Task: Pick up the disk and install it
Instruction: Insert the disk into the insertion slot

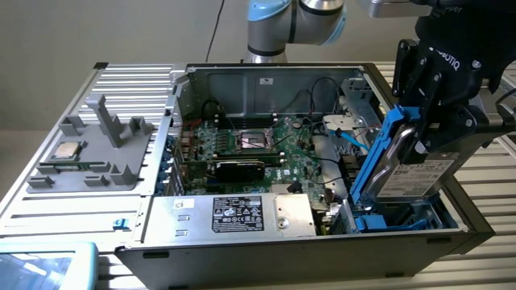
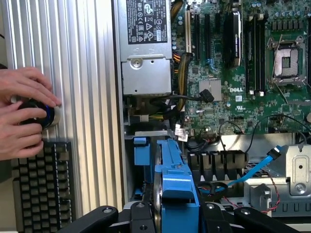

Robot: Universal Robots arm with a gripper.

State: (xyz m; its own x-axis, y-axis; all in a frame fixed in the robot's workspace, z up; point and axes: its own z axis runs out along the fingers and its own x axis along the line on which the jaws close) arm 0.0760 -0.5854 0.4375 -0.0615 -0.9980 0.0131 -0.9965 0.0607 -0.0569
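Ribbed metal tabletop (image 1: pixel 484 254); grey plastic fixture (image 1: pixel 89 175) bearing small square silver chip (image 1: pixel 64 151), exterior view's left; open black computer case (image 1: pixel 282 260), green motherboard (image 1: pixel 266 151), centre; black gripper (image 1: pixel 419 142), fingers clamped on blue-framed silver disk (image 1: pixel 415 175), tilted over blue drive bay (image 1: pixel 395 220), right.

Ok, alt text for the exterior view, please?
The gripper holds the disk tilted on edge over the blue drive bay at the exterior view's right end of an open computer case. Its motherboard lies exposed.
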